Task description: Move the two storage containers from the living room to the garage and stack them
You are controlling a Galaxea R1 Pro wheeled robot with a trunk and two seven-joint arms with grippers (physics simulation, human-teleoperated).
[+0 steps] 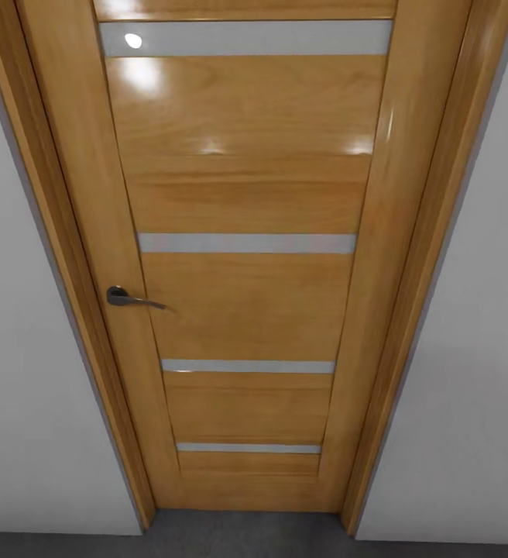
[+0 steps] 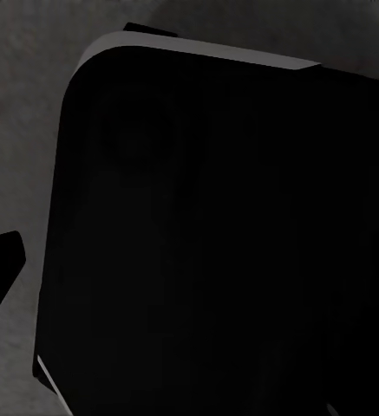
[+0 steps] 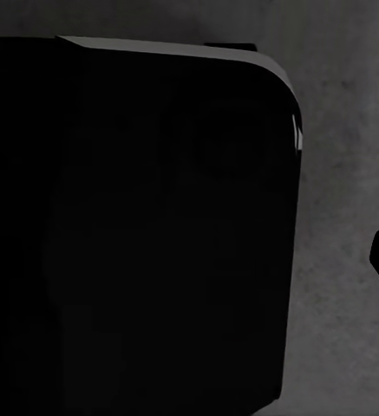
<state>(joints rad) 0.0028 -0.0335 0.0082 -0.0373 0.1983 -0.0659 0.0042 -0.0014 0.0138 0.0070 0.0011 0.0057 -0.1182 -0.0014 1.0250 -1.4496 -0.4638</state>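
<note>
**Zero containers in sight: you face a shut door**

No orange-red storage container appears, so you cannot place either from here. Dark grey speckled concrete floor [image 1: 238, 535] runs up to a glossy honey-wood panelled door [image 1: 246, 302] with frosted strips, shut between pale walls [image 1: 455, 403]. Its dark metal lever handle [image 1: 130, 297] sits left. Approach squarely and steer slowly. Finger state: cannot tell; both wrist views show dark robot bodywork [image 2: 224, 243] over concrete.

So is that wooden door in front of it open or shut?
Shut. The door sits flush inside its frame with no gap showing, and the handle lies level.
</note>
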